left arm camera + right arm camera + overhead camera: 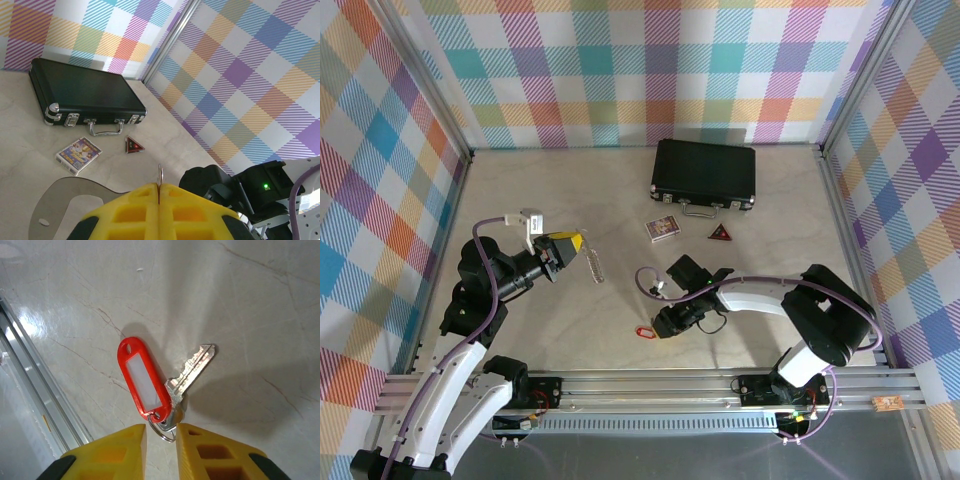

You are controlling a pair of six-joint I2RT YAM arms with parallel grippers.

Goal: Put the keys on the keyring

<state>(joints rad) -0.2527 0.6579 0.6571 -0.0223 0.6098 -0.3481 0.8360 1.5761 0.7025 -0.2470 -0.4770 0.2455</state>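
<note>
The keys (192, 367) lie flat on the marble table: a silver key joined by a small split ring to a red plastic tag (142, 382). My right gripper (161, 432) is low over them, open, its yellow fingers either side of the split ring and the key's head with a narrow gap. From above, the red tag (644, 331) shows just left of the right gripper (660, 325). My left gripper (578, 243) is held above the table, shut on the keyring (595, 266), which hangs from its tips. In the left wrist view, the keyring's thin edge (160, 174) sticks out of the left gripper (160, 186).
A black case (705, 172) lies at the back. A small printed card box (664, 229) and a dark red triangular piece (720, 233) sit in front of it. An aluminium rail (650, 383) runs along the near edge, close to the keys.
</note>
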